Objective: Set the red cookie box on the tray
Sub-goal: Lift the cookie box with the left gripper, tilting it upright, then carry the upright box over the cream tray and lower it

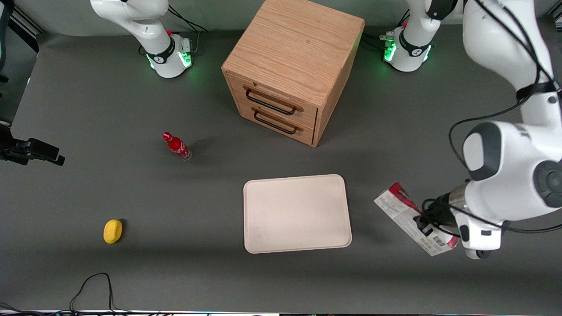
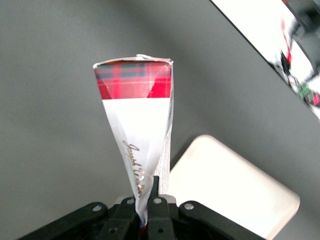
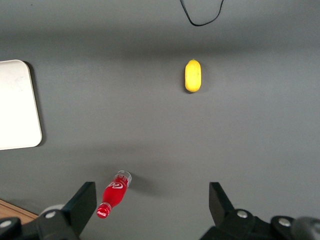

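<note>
Pincer point(image 1: 423, 222) clamped on the flat cardboard red cookie box point(image 1: 406, 213), held tilted above the grey bench point(image 1: 131, 193) beside the smooth cream tray point(image 1: 297, 213), toward the working arm's end.

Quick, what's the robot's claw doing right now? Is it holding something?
Gripper: shut on the red cookie box, holding it in the air beside the tray, toward the working arm's end of the table.

red cookie box point(image 1: 406, 213) tilted (gripper-held point(image 1: 425, 224)), beside empty tray point(image 1: 297, 213)
</note>
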Robot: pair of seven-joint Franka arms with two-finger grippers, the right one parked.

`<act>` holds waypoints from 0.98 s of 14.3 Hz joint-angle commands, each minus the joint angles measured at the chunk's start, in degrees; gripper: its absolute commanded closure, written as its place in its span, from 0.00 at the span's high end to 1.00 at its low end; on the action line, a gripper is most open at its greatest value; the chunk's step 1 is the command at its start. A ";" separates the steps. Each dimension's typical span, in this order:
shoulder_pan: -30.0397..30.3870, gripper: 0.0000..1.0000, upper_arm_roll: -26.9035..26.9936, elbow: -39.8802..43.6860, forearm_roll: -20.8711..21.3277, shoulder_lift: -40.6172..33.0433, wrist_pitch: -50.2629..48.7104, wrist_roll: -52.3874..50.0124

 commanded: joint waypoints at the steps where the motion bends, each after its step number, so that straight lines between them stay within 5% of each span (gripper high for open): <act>1: -2.09 0.00 0.24 5.51 3.92 -0.79 -7.75 14.89; 8: -6.65 0.00 -10.74 5.79 10.44 2.36 -3.84 20.93; 14: -12.46 0.00 -10.49 5.79 12.55 12.47 5.39 14.26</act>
